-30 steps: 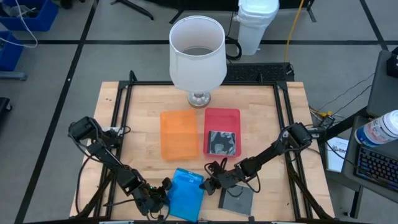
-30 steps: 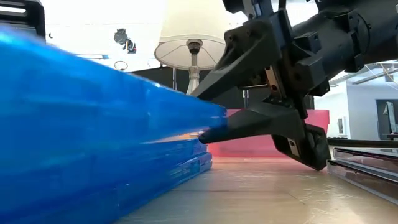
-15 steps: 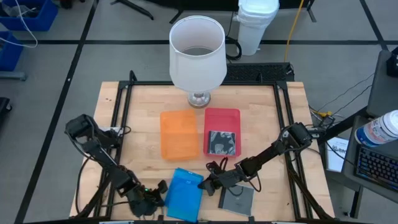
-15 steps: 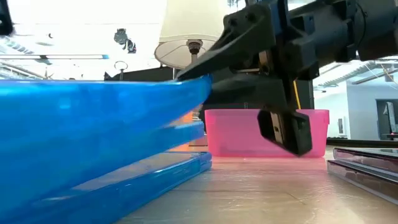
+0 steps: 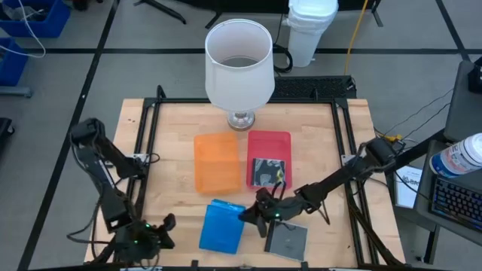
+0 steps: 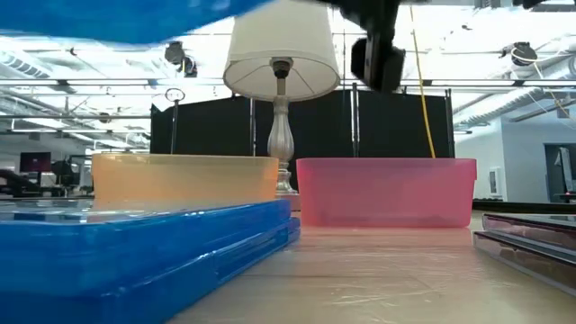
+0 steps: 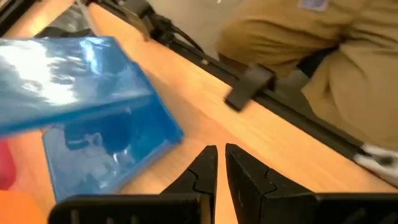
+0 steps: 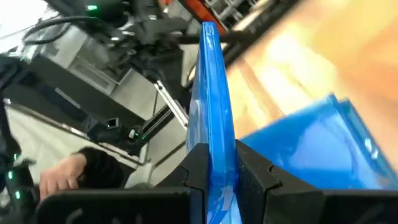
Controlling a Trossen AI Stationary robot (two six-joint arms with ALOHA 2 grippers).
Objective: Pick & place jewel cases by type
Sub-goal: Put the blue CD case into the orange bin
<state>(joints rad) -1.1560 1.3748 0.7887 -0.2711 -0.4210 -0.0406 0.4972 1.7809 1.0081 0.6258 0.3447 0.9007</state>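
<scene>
A bright blue jewel case (image 5: 222, 226) hangs in the air in my right gripper (image 5: 250, 214), which is shut on it. In the low view it crosses the top of the picture (image 6: 126, 20), above a blue case stack (image 6: 144, 256) lying flat on the table. Dark grey cases (image 5: 287, 240) lie flat just to the right. One more dark case (image 5: 268, 172) rests in the red tray (image 5: 269, 139). My left gripper (image 5: 160, 228) waits at the near left corner, its fingers (image 7: 208, 163) almost together and touching nothing. My right gripper pinches the top blue case between its two fingers (image 8: 198, 163) at its right edge (image 8: 214, 127). The fingers come in about level from the table's right. The case is lifted clear and lies roughly flat above the blue stack (image 8: 311, 143).
The orange tray (image 5: 217, 162) and the red tray sit side by side mid-table, with a white lamp (image 5: 239, 64) behind them. A black frame rail (image 5: 147, 143) borders the table. A person in tan clothes (image 7: 311, 56) stands beyond the near edge.
My right gripper has risen with the top blue case. The case was tilted with its left part up, then came level, and now hangs clear above the stack. My left arm has drawn back from the case toward the table's near left corner.
</scene>
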